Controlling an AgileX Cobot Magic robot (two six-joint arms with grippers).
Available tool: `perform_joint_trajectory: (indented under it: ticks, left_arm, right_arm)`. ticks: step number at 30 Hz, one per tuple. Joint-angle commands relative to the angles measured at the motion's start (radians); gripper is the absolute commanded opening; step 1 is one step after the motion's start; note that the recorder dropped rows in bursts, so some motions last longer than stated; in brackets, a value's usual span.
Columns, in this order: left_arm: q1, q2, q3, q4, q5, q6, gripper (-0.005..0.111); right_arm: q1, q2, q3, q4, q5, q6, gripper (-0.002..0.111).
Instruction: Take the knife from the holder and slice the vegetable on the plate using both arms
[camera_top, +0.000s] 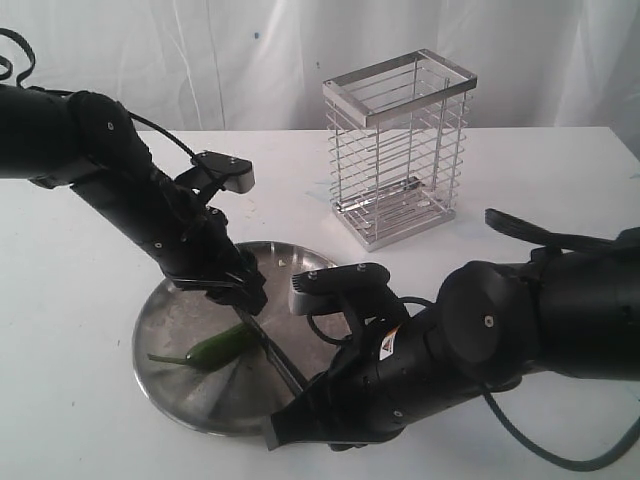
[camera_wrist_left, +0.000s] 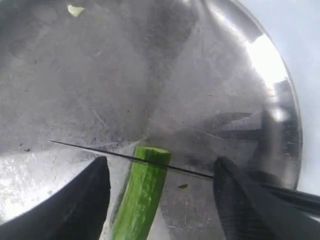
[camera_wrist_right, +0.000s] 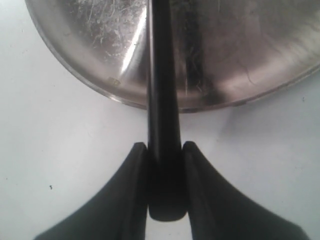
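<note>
The vegetable (camera_wrist_left: 140, 192), a glossy green pepper with a pale flat cut end, lies on the plate (camera_top: 180, 400), a round shallow dish of dull, scratched steel with a raised rim. The knife (camera_wrist_left: 165, 166), slim and all black, lies edge-down across the pepper just behind that cut end; its thin blade runs over the plate away from the near rim. A small pale scrap (camera_wrist_left: 75, 10) sits apart on the steel.

The right gripper (camera_wrist_right: 165, 152) has its black fingers pressed tight on both sides of the knife's handle, just off the plate's rim. The left gripper (camera_wrist_left: 157, 197) stands with its fingers spread wide either side of the pepper, not touching it.

The holder (camera_top: 398, 150), a tall chrome wire basket with horizontal bars, stands upright on the white table (camera_top: 80, 420) behind the plate.
</note>
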Motion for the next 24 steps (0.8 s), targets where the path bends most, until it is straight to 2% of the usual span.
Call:
perform_joint_trajectory:
  ticks: [1,7,16,24]
  left_arm:
    - [0.000,0.003,0.003,-0.040,0.012,0.035,0.063]
    - [0.000,0.009,0.003,-0.055,0.012,0.092,0.063]
    - [-0.013,0.156,0.037,-0.052,-0.015,0.175,0.063]
    - [-0.013,0.064,0.037,-0.061,-0.030,0.171,0.063]
  right_arm:
    - [0.001,0.002,-0.007,-0.004,0.004,0.009,0.001]
    - [0.001,0.002,-0.007,-0.004,0.004,0.009,0.001]
    - [0.001,0.002,-0.007,-0.004,0.008,0.009,0.001]
    - [0.001,0.015,-0.007,-0.004,0.012,0.009,0.001]
